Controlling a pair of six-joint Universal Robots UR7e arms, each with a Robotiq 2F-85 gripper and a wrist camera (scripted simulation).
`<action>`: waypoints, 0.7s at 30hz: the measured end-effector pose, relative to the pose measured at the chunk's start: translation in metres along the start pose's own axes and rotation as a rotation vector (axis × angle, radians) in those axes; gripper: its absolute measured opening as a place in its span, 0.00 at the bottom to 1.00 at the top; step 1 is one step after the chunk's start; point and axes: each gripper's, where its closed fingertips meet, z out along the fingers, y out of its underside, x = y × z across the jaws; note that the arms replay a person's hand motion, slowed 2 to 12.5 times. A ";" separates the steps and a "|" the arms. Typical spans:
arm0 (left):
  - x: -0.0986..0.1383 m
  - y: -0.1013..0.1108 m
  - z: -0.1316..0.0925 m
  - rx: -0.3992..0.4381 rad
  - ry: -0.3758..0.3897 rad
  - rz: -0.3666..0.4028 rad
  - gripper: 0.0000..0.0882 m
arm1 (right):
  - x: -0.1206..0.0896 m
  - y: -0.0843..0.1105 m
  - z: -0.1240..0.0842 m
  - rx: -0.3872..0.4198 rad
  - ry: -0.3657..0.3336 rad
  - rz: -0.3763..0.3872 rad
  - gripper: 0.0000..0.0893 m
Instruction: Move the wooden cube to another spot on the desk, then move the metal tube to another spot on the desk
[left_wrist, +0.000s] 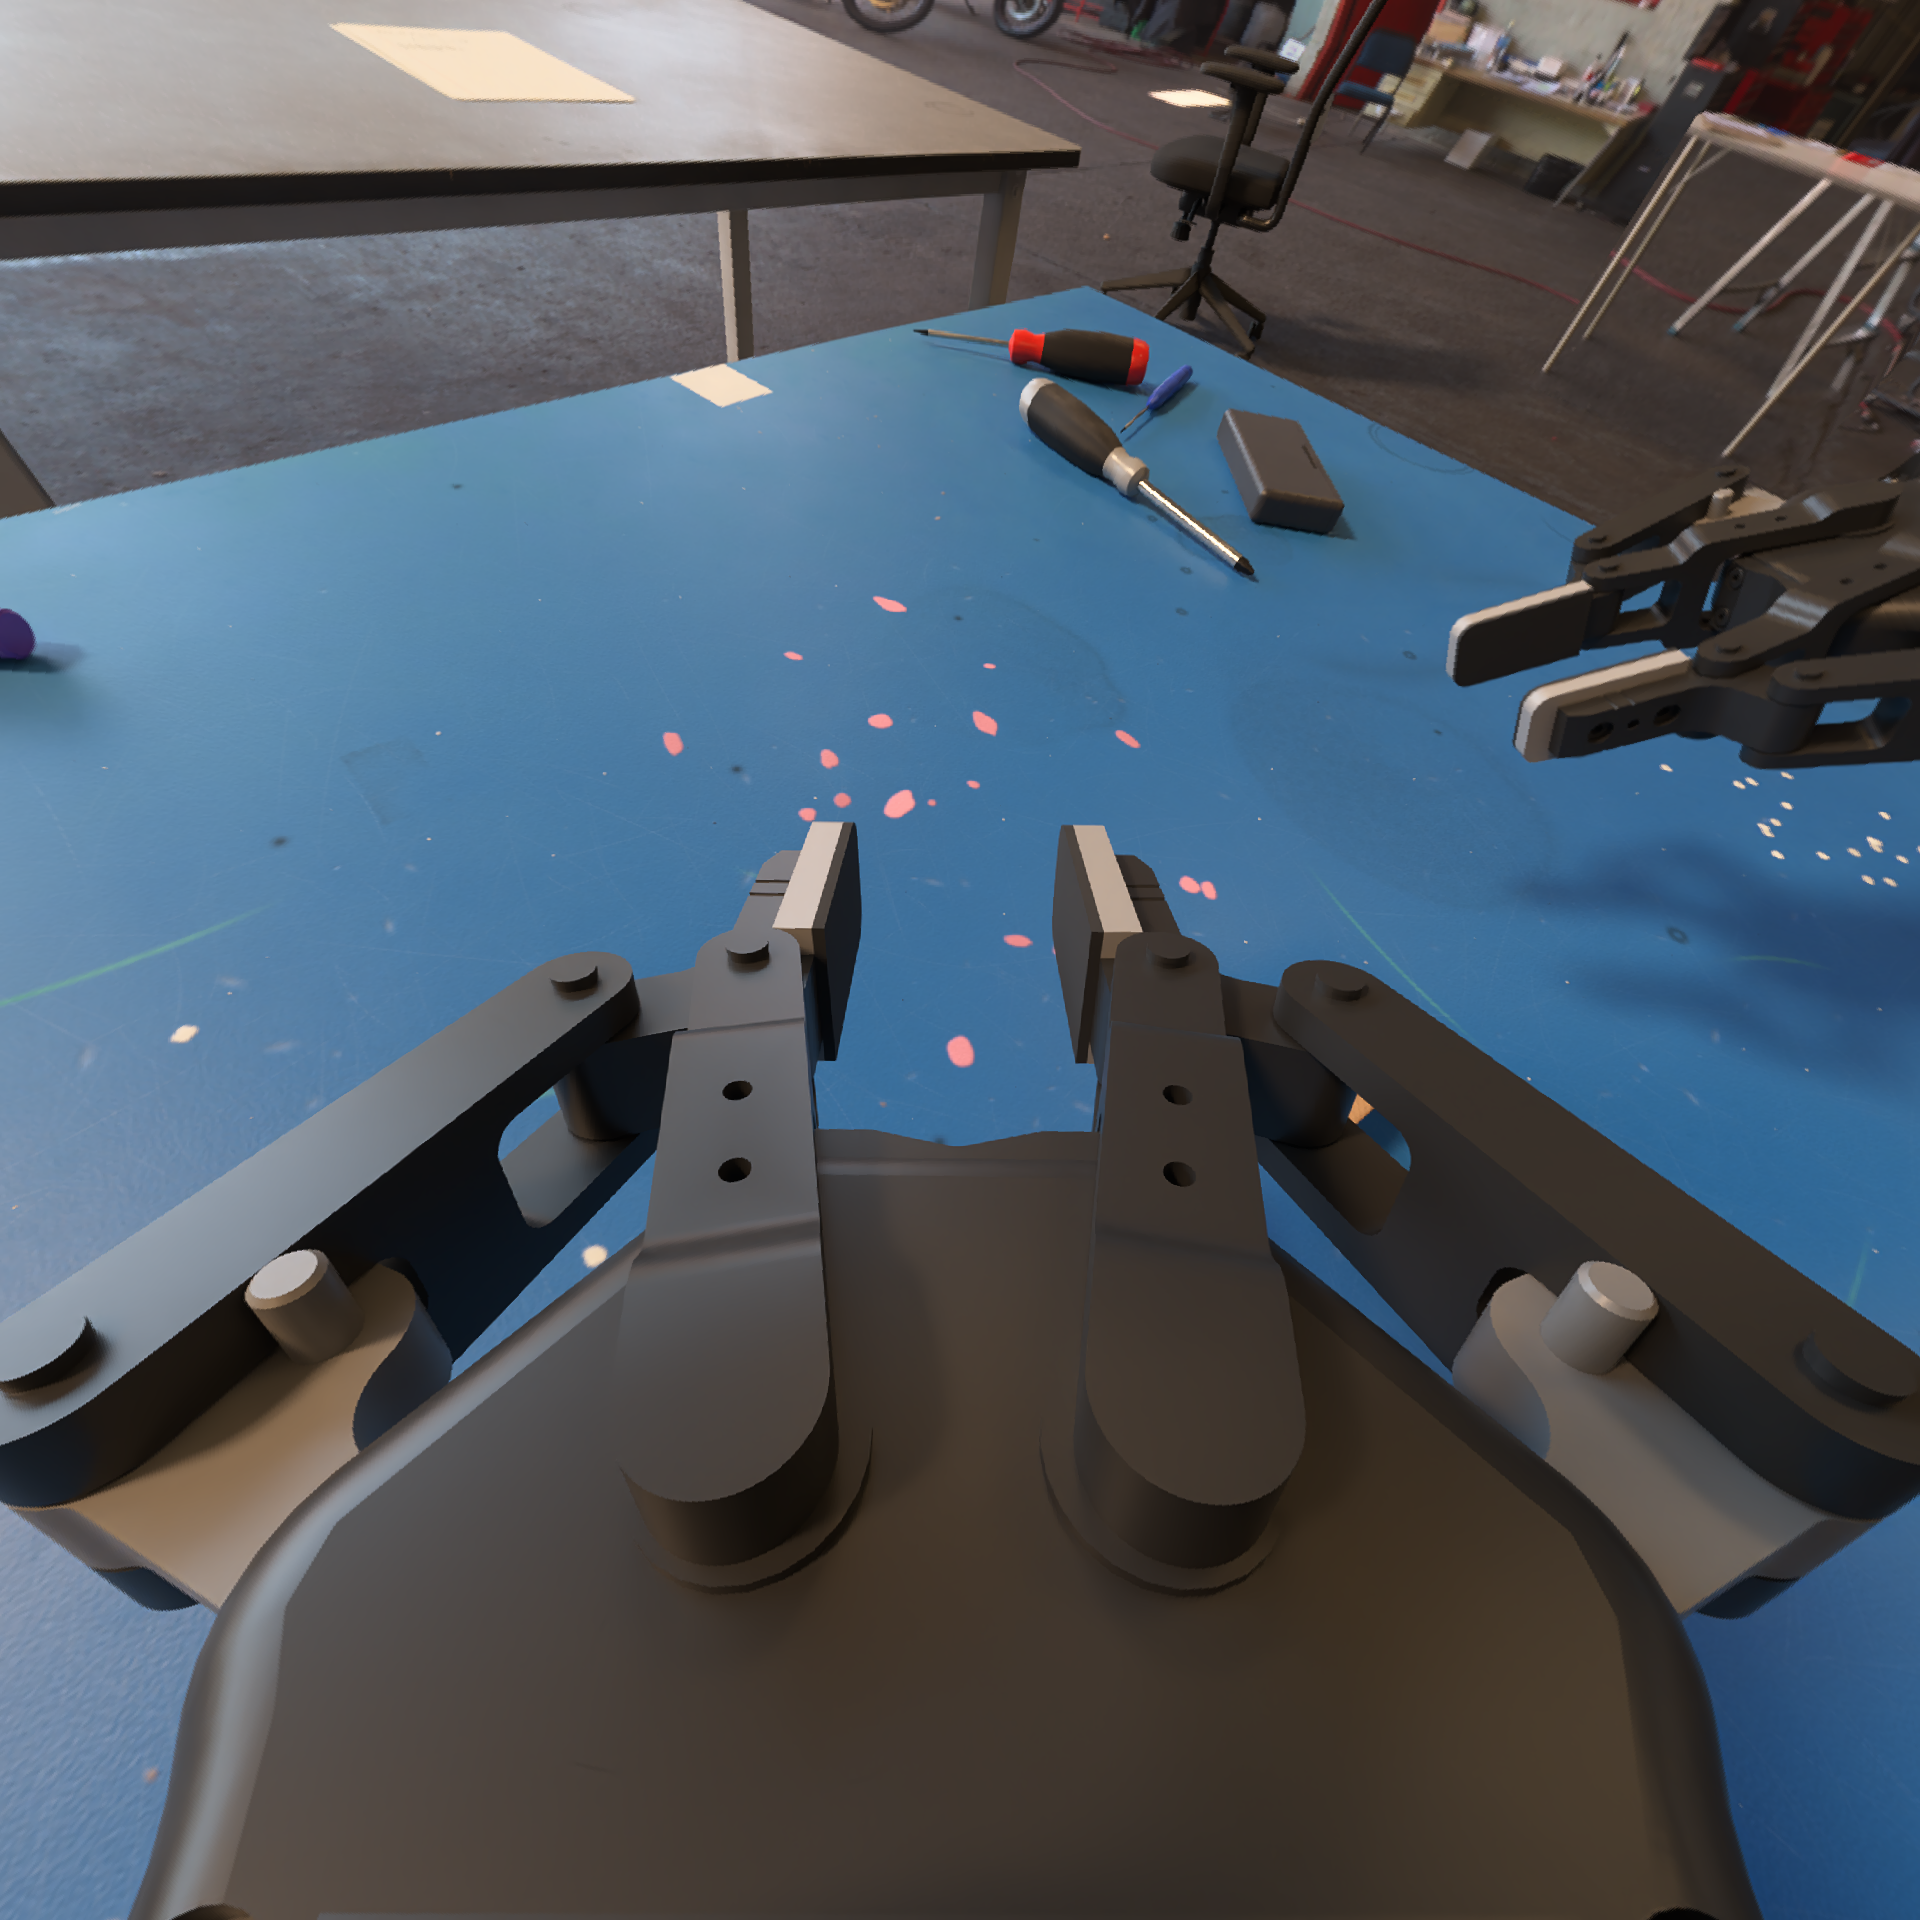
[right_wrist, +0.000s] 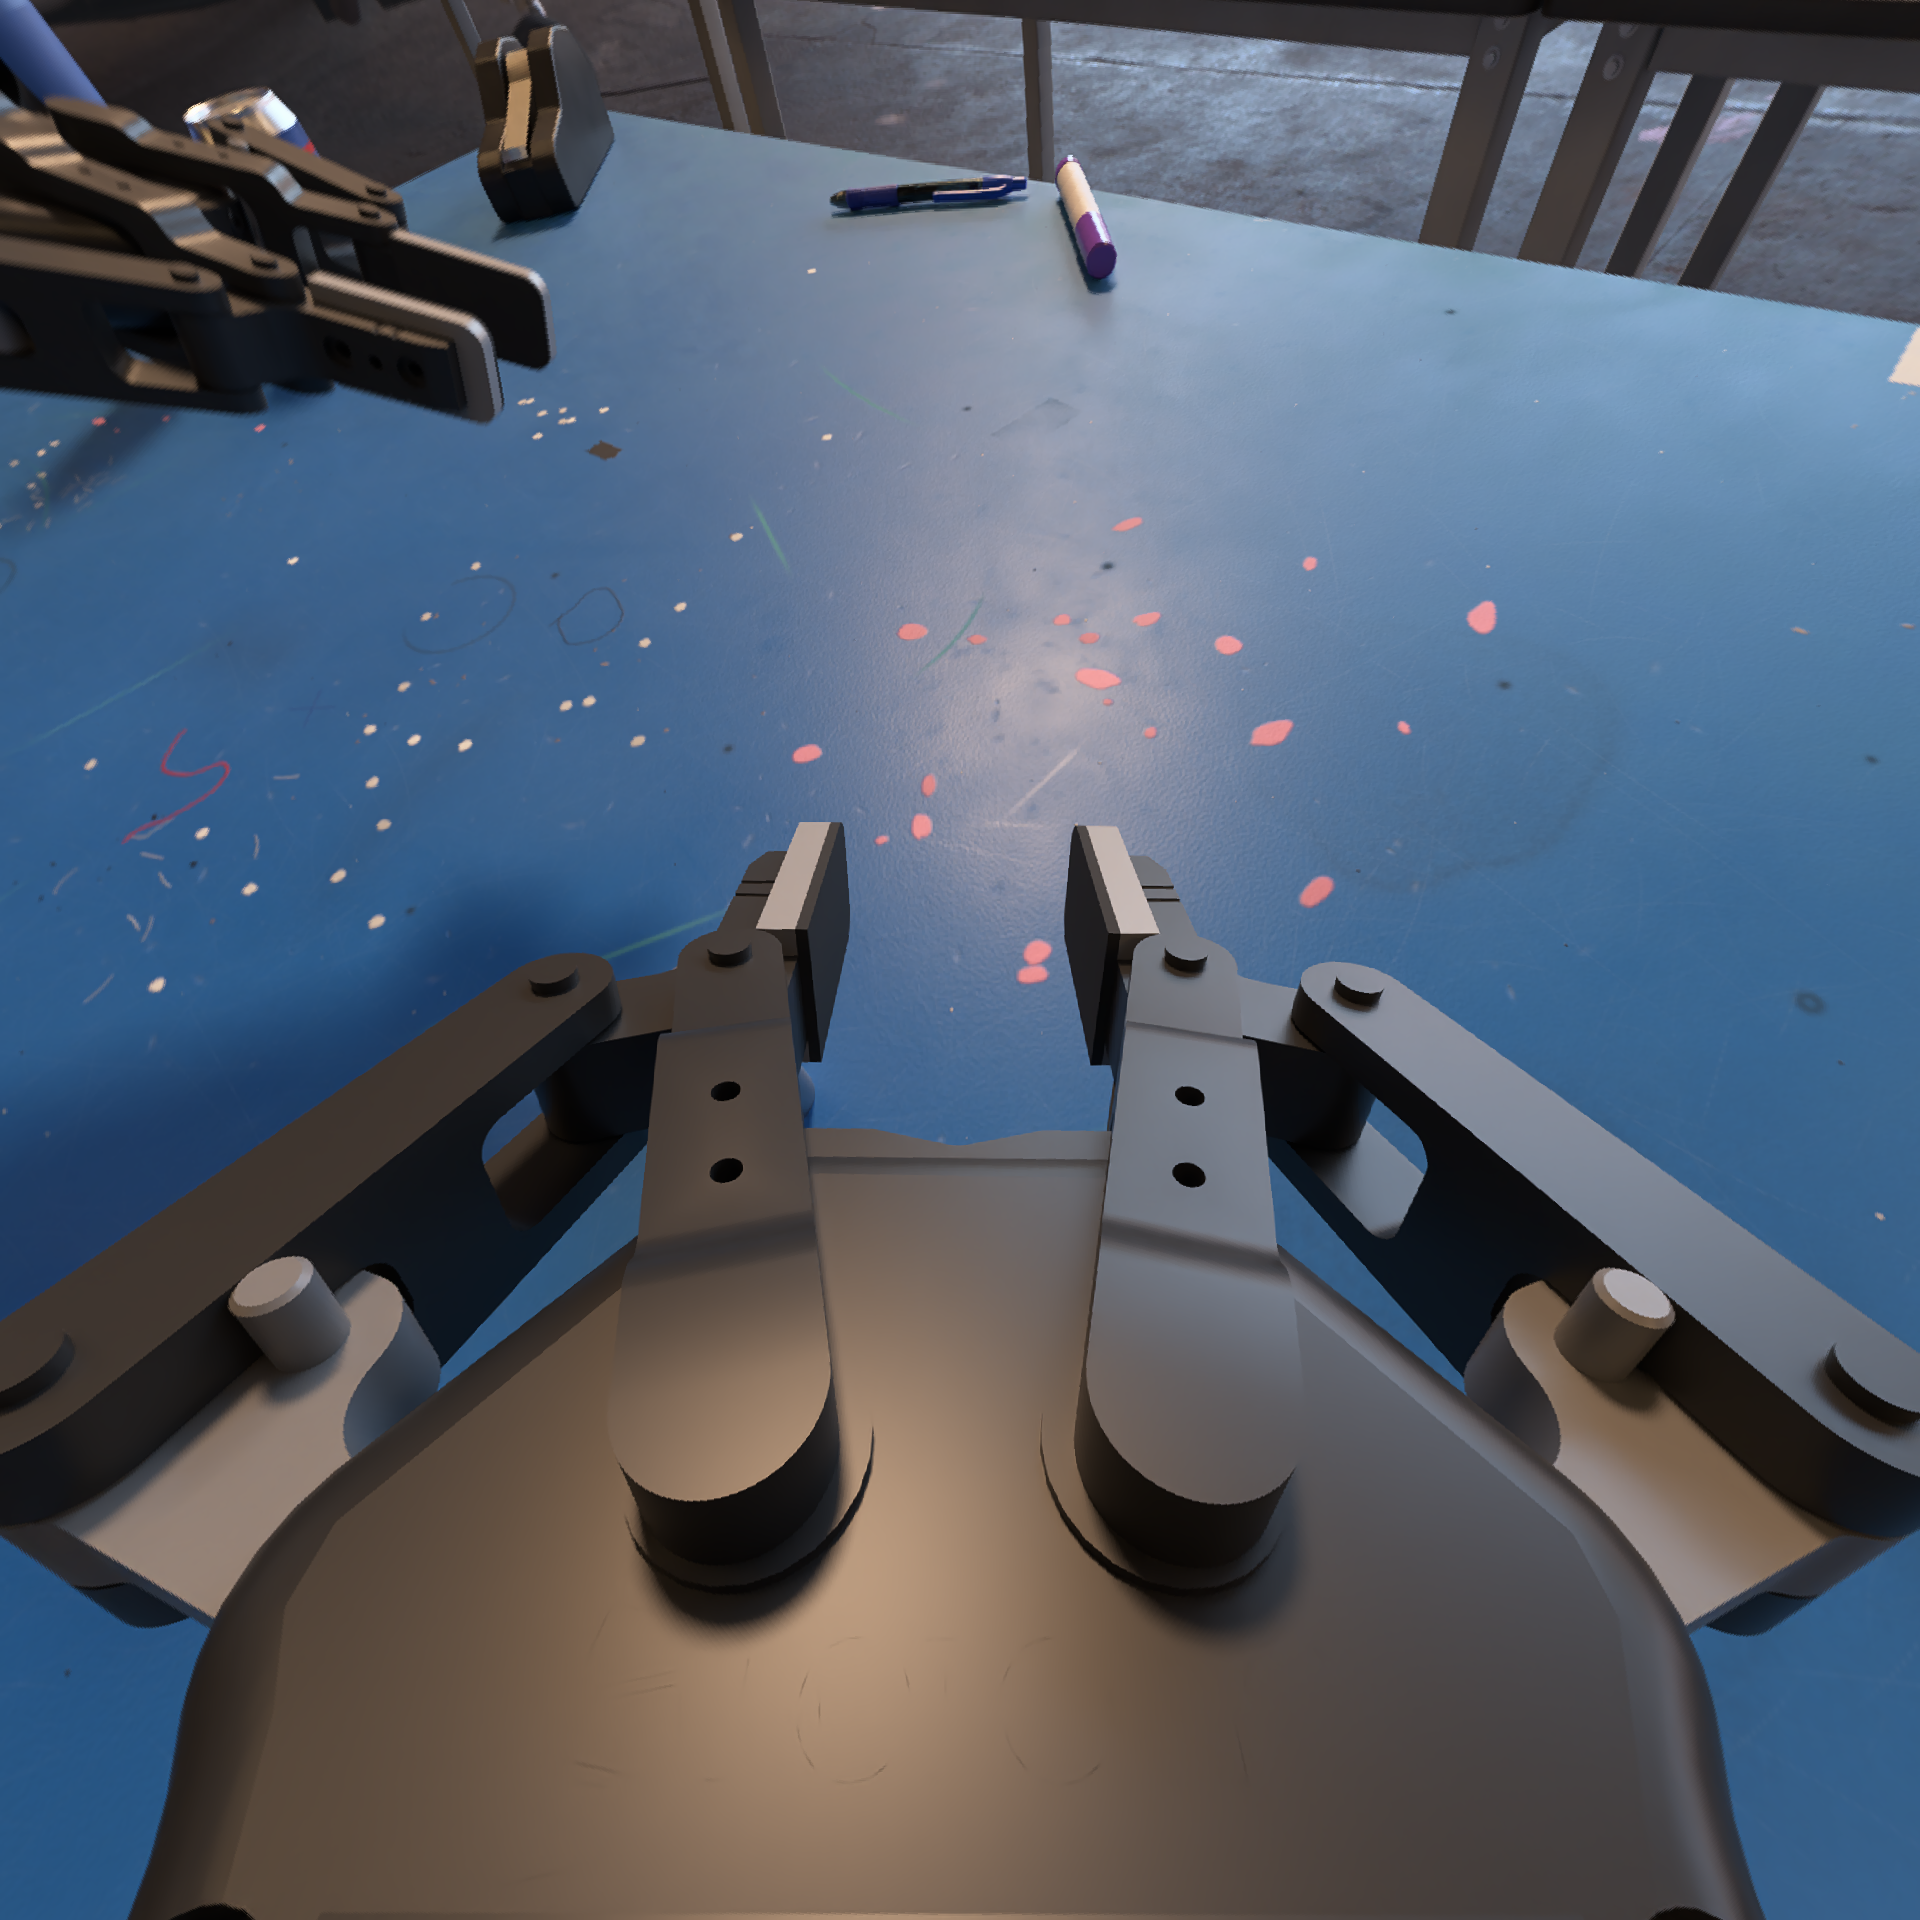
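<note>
No wooden cube shows clearly in either view. A shiny metal cylinder (right_wrist: 244, 109) with red and blue on it stands at the far left of the blue desk (right_wrist: 1455, 468), mostly hidden behind my left gripper (right_wrist: 514, 348). In the left wrist view my left gripper (left_wrist: 956, 842) is open and empty, low over the desk (left_wrist: 416, 727). My right gripper (left_wrist: 1496, 686) hovers at the right, open and empty. In its own view the right gripper (right_wrist: 956, 842) is open over bare desk with pink spots.
A red-handled screwdriver (left_wrist: 1081, 355), a black-handled screwdriver (left_wrist: 1091, 436), a small blue screwdriver (left_wrist: 1164, 393) and a grey box (left_wrist: 1278, 470) lie at the far right. A purple object (left_wrist: 12, 634) sits at the left edge. A pen (right_wrist: 925, 192), a marker (right_wrist: 1086, 218) and a black tool (right_wrist: 540, 125) lie along the far edge.
</note>
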 end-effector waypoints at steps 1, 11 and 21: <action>0.000 0.001 0.002 -0.004 0.001 -0.001 0.39 | 0.001 -0.002 0.002 -0.001 -0.001 0.009 0.42; 0.008 0.010 0.022 -0.047 0.045 -0.015 0.37 | 0.006 -0.010 0.025 -0.054 -0.010 0.069 0.40; 0.020 0.025 0.031 -0.104 0.090 -0.007 0.30 | 0.002 -0.003 0.039 -0.092 0.011 0.008 0.30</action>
